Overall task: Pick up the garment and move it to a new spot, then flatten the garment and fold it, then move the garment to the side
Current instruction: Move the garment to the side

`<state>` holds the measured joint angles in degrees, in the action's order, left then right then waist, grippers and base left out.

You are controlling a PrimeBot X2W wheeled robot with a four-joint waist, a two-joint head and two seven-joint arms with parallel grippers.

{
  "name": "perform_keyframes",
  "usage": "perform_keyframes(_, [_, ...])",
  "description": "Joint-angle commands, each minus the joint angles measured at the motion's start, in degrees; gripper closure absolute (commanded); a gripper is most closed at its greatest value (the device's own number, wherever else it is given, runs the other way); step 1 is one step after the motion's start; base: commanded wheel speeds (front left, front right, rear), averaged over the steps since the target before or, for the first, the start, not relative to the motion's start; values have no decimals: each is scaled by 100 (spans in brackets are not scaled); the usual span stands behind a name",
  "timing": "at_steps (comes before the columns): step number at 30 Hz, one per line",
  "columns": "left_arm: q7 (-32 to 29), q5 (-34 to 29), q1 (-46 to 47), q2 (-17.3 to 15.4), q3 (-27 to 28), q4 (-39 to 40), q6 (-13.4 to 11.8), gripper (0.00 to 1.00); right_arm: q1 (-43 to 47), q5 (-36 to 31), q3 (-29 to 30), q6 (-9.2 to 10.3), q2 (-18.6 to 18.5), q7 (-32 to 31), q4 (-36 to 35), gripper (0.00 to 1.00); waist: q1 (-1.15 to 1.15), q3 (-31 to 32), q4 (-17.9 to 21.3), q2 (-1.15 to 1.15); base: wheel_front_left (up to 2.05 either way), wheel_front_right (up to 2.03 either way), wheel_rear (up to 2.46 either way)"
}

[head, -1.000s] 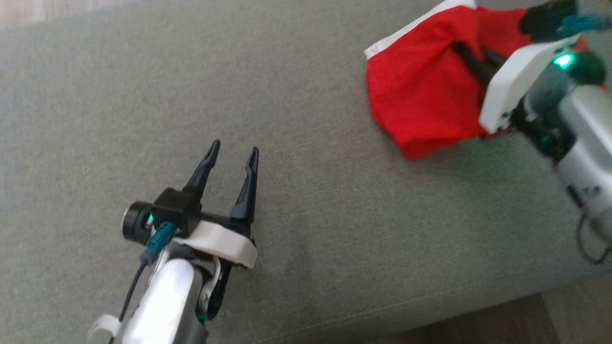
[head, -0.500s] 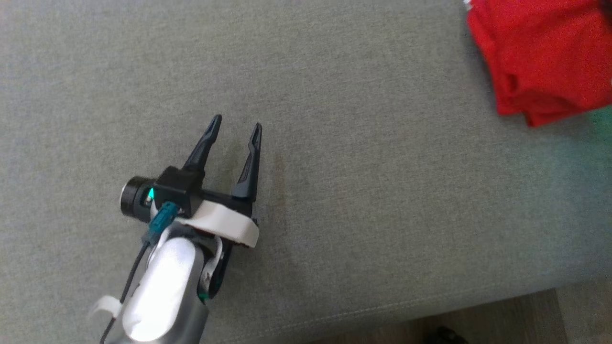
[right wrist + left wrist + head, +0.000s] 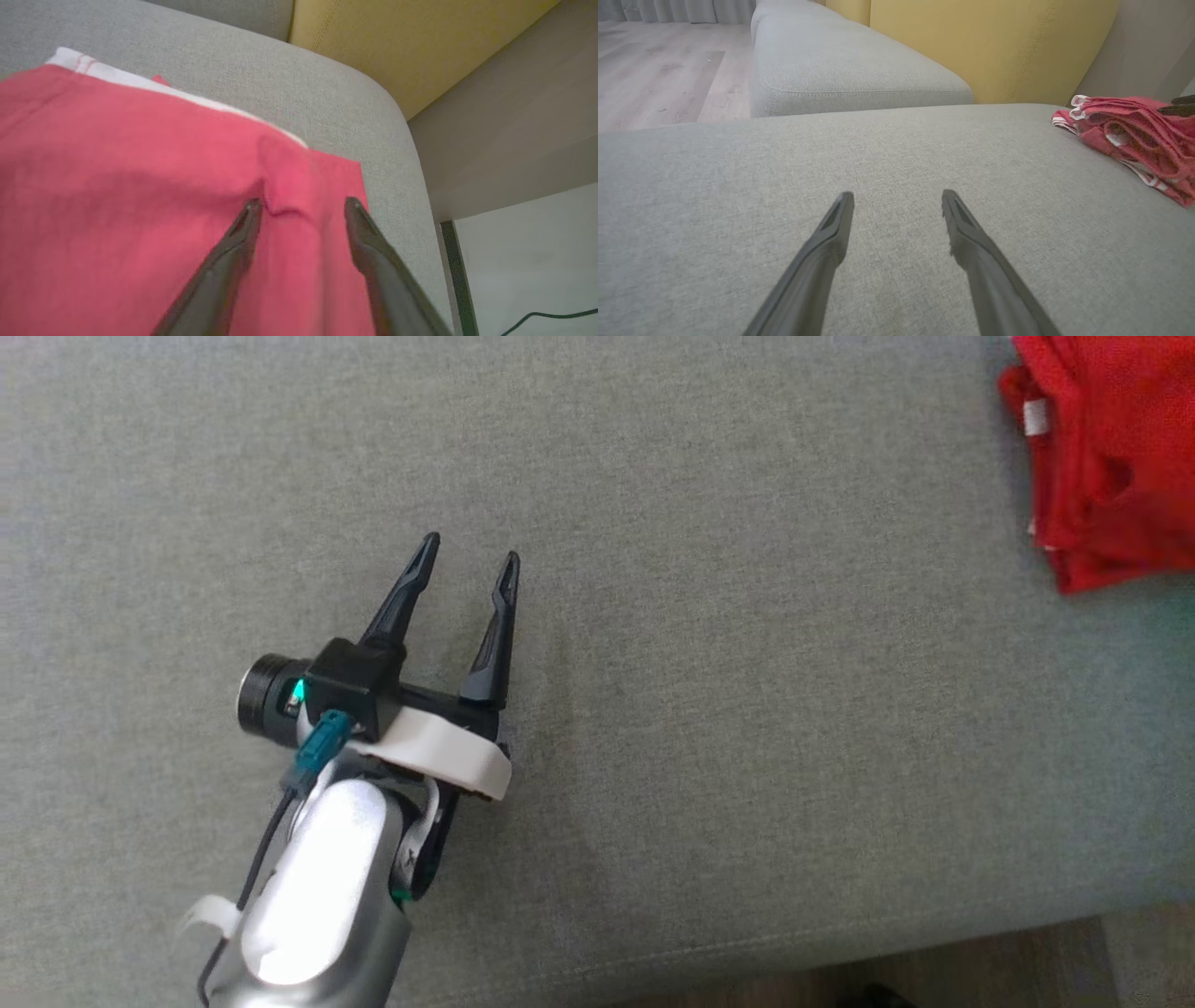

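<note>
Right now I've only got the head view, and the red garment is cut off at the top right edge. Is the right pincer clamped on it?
Observer: No. The right wrist view shows the right pincer with its fingers spread over the red garment, not closed on it.
Operator: How near the cushion end?
Observer: Close. The grey cushion rounds off at its corner just past the garment's white trim.
Operator: Anything behind it?
Observer: A yellow backrest rises right behind the cushion.
</note>
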<state>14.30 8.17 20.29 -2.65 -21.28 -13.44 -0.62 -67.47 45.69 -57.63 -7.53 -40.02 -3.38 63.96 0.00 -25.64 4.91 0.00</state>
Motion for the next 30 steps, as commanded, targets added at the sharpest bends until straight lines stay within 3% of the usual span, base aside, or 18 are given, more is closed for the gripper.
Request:
perform_keyframes(1, [70, 0, 59, -23, 197, 154, -48, 0, 17, -55, -43, 4, -94, 87, 47, 0, 0, 97, -12, 0, 0, 0, 0])
perform_keyframes(7, [70, 129, -139, -23, 323, 210, -69, 0, -172, -287, -62, 4, 225, 657, 512, 0, 0, 661, -4, 0, 0, 0, 0])
perform_keyframes(14, [70, 234, -545, -37, 722, 406, -91, 0, -47, -166, 211, 4, 815, 1625, 365, 0, 0, 1611, 12, 0, 0, 0, 0])
perform_keyframes(21, [70, 253, -952, -150, 1352, 655, -251, 0, 585, 45, 816, 4, 1247, 1832, -450, 0, 0, 2283, 19, 0, 0, 0, 0])
perform_keyframes(30, [70, 299, -1314, -110, 1723, 628, -311, 0, 2672, -850, 2658, 4, 1463, 1836, -2227, 0, 0, 2625, -209, 0, 0, 0, 0])
